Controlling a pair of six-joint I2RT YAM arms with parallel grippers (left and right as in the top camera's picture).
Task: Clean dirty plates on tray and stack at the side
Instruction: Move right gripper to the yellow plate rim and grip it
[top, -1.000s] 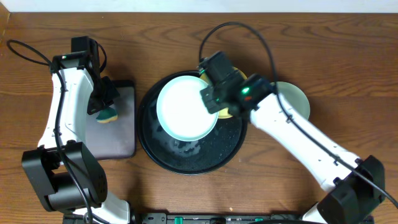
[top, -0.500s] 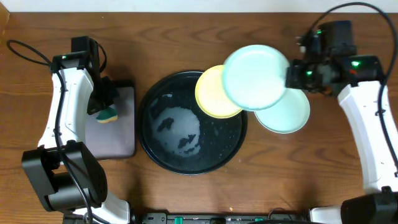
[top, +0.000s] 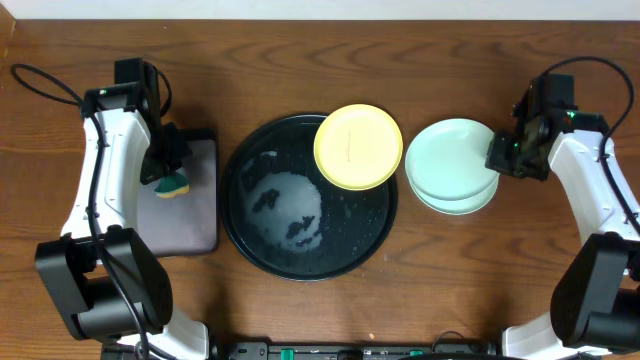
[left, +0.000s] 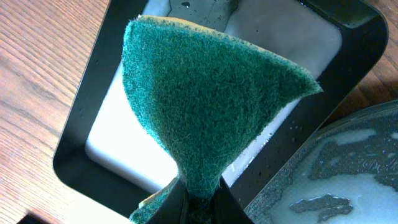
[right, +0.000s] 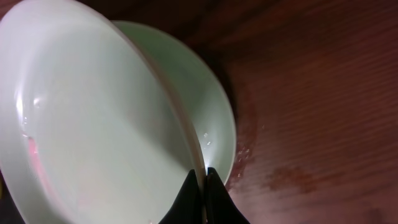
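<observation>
The large round black tray (top: 255, 250) holds soapy water. The pale yellow plate (top: 358, 146) rests on its upper right rim. One mint-green plate lies on the table to the right, another is held just above it. My right gripper (top: 497, 158) (right: 200, 177) is shut on the upper plate's right rim. My left gripper (top: 165, 170) (left: 199, 199) is shut on a green sponge (left: 205, 93), held over the rectangular black tray (top: 195, 230) (left: 81, 149).
Cables loop over the table's far side above both arms. Bare wooden table (top: 450, 290) lies in front of the plates and round tray.
My right gripper has carried a mint-green plate from the round tray rightward and is lowering it toward the other mint-green plate. The left arm has not moved.
</observation>
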